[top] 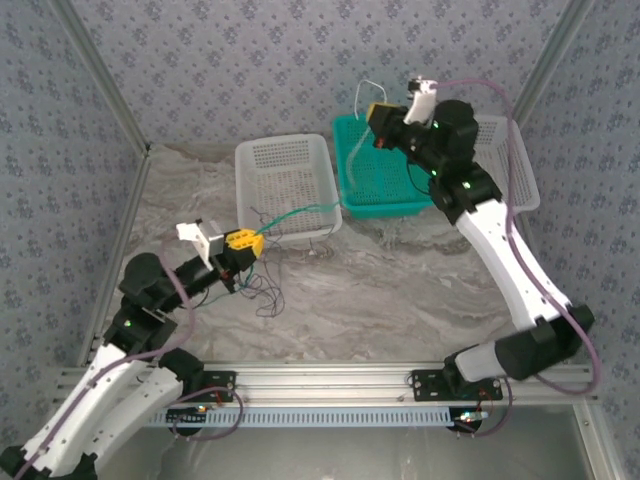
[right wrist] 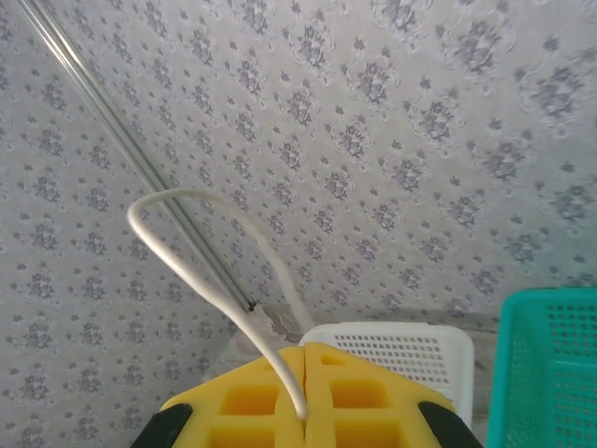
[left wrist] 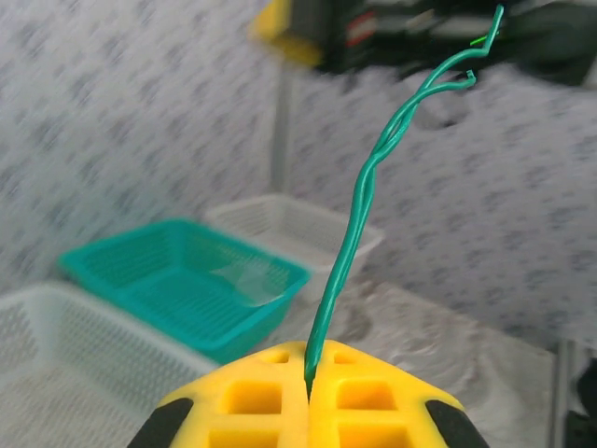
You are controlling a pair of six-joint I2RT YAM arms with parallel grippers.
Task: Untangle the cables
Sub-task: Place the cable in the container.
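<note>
My left gripper [left wrist: 308, 392] is pinched tight on the green cable [left wrist: 359, 205], right gripper [right wrist: 303, 411] clamped on the white cable [right wrist: 187, 201]; I judge both thin, limp, light, best held near their ends.

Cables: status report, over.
Left gripper shut on green cable. Right gripper shut on white cable. Dark wires bunched on table.

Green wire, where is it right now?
In the top view the green wire sits left of centre, pinched in the shut left claw and stretching right along the near edge of the left white basket.
</note>
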